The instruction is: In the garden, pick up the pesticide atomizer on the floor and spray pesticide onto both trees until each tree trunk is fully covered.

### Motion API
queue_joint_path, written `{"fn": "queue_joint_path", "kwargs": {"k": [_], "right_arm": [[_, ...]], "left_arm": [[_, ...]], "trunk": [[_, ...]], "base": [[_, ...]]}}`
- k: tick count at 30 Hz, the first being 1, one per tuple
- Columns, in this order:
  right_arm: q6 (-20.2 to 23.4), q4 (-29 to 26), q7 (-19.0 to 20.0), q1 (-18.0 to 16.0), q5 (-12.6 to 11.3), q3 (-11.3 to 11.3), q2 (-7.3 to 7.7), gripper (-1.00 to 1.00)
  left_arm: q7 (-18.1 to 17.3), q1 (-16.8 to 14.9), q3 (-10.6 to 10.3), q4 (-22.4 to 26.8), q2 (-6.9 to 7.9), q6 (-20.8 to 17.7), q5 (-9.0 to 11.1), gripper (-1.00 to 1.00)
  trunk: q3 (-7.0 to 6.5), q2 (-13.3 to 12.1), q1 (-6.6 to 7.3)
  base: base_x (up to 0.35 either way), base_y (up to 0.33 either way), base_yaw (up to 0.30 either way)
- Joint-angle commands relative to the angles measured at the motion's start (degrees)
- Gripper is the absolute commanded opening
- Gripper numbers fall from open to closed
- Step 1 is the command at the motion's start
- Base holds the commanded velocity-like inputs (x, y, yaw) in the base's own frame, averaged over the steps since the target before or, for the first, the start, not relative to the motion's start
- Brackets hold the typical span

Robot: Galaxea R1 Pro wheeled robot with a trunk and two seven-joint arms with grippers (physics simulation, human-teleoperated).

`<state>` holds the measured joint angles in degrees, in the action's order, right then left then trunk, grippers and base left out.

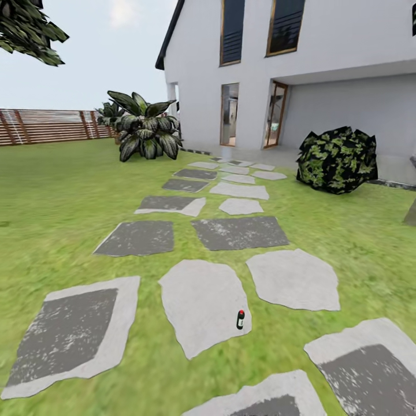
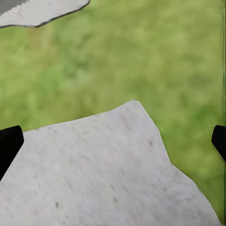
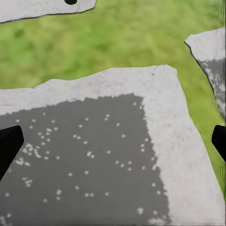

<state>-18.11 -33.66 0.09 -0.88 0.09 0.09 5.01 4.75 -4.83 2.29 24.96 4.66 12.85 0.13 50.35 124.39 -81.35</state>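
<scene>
Head view: a wide green lawn [image 1: 58, 196], blurry underfoot, crossed by a path of grey stepping stones [image 1: 240, 232] running toward a white house [image 1: 323, 63] with tall windows and open doorways. Brown slatted fence [image 1: 46, 125] along the far left; a short palm with striped leaves [image 1: 144, 133] beside the house corner; a dark mottled bush [image 1: 337, 159] to the right of the path; jagged dark foliage [image 1: 29, 29] hanging in at the top left corner. Standing upright on the right edge of a pale stone [image 1: 202, 306] in the near middle: the pesticide atomizer [image 1: 240, 319], tiny, black-bodied, with a green band and a reddish top.

Left wrist view: a pale, lightly speckled slab [image 2: 94, 169] below, grass beyond, another stone's corner farther off. Left gripper [image 2: 113, 141] spread wide, its black fingertips [image 2: 9, 141] at opposite edges, nothing between them.

Right wrist view: a stone with a dark, white-flecked centre and pale border [image 3: 94, 155], grass past it, more stones around. A small dark rounded shape sits on the far stone; too cropped to identify. Right gripper [image 3: 113, 143] likewise wide apart, black fingertips [image 3: 9, 143] at the edges, empty.
</scene>
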Motion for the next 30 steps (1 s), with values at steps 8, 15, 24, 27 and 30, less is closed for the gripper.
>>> {"fn": "queue_joint_path", "kwargs": {"k": [8, 15, 24, 27, 30], "right_arm": [[0.0, 0.0, 0.0, 0.0, 0.0, 0.0, 0.0, 1.0], [0.0, 0.0, 0.0, 0.0, 0.0, 0.0, 0.0, 1.0], [0.0, 0.0, 0.0, 0.0, 0.0, 0.0, 0.0, 1.0], [0.0, 0.0, 0.0, 0.0, 0.0, 0.0, 0.0, 1.0], [0.0, 0.0, 0.0, 0.0, 0.0, 0.0, 0.0, 1.0]], "left_arm": [[0.0, 0.0, 0.0, 0.0, 0.0, 0.0, 0.0, 1.0], [0.0, 0.0, 0.0, 0.0, 0.0, 0.0, 0.0, 1.0], [0.0, 0.0, 0.0, 0.0, 0.0, 0.0, 0.0, 1.0], [0.0, 0.0, 0.0, -0.1, 0.0, 0.0, 0.0, 1.0], [0.0, 0.0, 0.0, 0.0, 0.0, 0.0, 0.0, 1.0]], "trunk": [[0.0, 0.0, 0.0], [0.0, 0.0, 0.0], [0.0, 0.0, 0.0], [0.0, 0.0, 0.0], [0.0, 0.0, 0.0]], "base": [[0.0, 0.178, -0.268], [0.0, 0.3, -0.269], [0.037, 0.259, -0.269], [0.005, 0.04, -0.269], [0.001, 0.011, -0.269]]}}
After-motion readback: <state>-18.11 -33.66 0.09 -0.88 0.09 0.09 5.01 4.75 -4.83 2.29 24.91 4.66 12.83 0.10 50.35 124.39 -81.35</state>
